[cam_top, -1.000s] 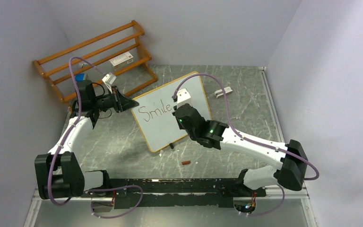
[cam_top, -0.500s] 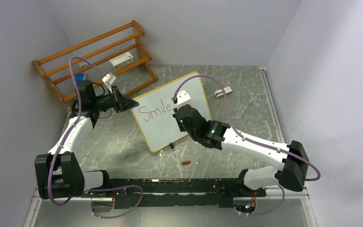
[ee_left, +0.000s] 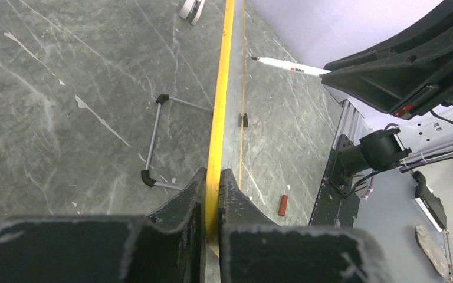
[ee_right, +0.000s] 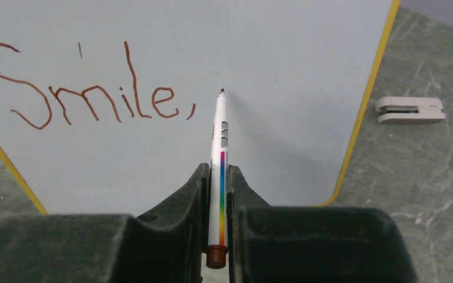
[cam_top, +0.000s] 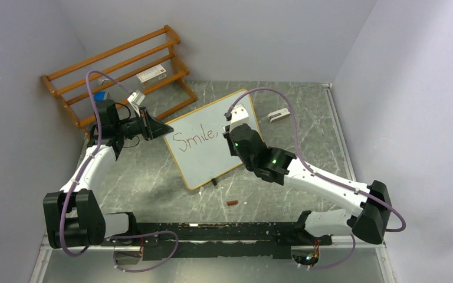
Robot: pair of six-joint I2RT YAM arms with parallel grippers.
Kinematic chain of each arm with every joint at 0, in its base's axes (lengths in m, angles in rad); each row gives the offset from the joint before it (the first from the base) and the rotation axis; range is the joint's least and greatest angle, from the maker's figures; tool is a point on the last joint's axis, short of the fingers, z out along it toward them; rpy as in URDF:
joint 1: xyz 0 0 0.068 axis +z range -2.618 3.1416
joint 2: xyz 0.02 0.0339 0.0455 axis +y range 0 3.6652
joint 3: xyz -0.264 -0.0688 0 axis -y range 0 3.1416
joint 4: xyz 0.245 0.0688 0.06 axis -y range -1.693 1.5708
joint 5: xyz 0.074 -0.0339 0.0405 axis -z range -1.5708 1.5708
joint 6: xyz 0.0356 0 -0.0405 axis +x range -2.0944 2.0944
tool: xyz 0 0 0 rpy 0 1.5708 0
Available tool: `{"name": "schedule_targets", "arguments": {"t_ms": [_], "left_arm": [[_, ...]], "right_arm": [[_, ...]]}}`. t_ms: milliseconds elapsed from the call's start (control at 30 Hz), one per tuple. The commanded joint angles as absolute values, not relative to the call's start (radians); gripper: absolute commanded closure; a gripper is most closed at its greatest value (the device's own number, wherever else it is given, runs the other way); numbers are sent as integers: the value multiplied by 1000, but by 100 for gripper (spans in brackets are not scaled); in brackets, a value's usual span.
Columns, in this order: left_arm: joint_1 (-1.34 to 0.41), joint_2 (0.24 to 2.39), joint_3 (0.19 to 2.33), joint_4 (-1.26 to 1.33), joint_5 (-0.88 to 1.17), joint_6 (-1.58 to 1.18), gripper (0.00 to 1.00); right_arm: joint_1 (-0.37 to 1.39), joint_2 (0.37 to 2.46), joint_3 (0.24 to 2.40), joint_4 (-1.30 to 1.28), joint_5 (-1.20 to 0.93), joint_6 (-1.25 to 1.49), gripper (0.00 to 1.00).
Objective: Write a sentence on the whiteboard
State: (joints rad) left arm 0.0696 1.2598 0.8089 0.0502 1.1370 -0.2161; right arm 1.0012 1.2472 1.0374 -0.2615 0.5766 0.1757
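Observation:
The whiteboard [cam_top: 203,164] stands tilted on small black feet at the table's middle, with "Smile," [cam_top: 193,139] of the sentence written on its upper part. My left gripper [cam_top: 164,130] is shut on the board's left edge, the yellow frame [ee_left: 227,71] pinched between its fingers [ee_left: 236,200]. My right gripper [ee_right: 215,171] is shut on a white marker [ee_right: 219,147] with a rainbow stripe. The marker's tip [ee_right: 222,91] points at the board just right of the comma in "Smile," [ee_right: 94,97]. In the left wrist view the marker [ee_left: 286,66] stands a small gap off the board.
An orange-brown slatted rack [cam_top: 118,65] stands at the back left, holding a white box [cam_top: 152,73]. A small white clip-like object [cam_top: 278,115] lies right of the board. A red-brown marker cap [cam_top: 232,203] lies on the table near the front. Grey walls enclose three sides.
My right arm has shifted right and back from the board, leaving a comma after "Smile". The left gripper and the board have not moved.

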Motion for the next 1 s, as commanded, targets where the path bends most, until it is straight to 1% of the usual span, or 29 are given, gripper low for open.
{"name": "schedule_targets", "arguments": {"t_ms": [0,433,967], "left_arm": [[85,1285,808,9,1041,-122,95],[84,1292,811,9,1043,-121,95],[84,1290,810,8,1042,-121,95]], "right_arm": [[986,1249,1039,-190,592,138,100],[967,1305,1077,-122,573,90,100],[958,1329,1098,-121,580,79,100]]}}
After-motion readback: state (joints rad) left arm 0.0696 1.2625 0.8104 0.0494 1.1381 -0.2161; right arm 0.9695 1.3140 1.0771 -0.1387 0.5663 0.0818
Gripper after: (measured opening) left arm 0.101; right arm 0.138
